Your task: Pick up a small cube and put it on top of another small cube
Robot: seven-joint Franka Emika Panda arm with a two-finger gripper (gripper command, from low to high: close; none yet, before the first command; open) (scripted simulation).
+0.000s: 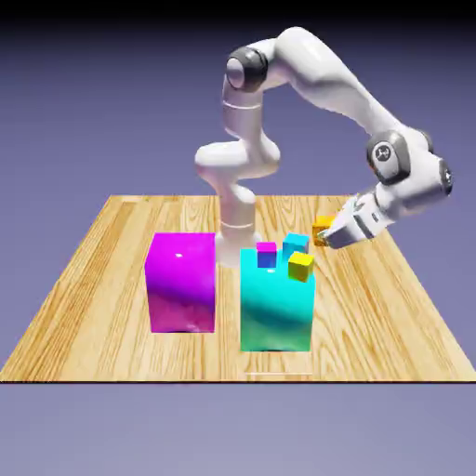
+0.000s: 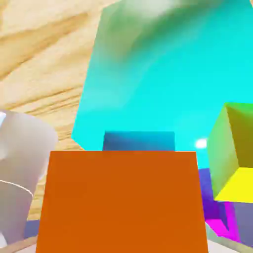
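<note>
Between the fingers (image 1: 324, 234) — orange cube (image 1: 323, 228), tilted

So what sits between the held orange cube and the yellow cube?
Nothing: in the exterior view, the orange cube in the gripper hangs apart from the yellow cube on the teal block.

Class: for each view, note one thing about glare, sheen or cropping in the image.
Exterior view: pale glossy sheen on the front faces of the magenta block and teal block. Hand view: the orange cube looms large, cropped at the bottom; a small white glint sits on the teal surface.
</note>
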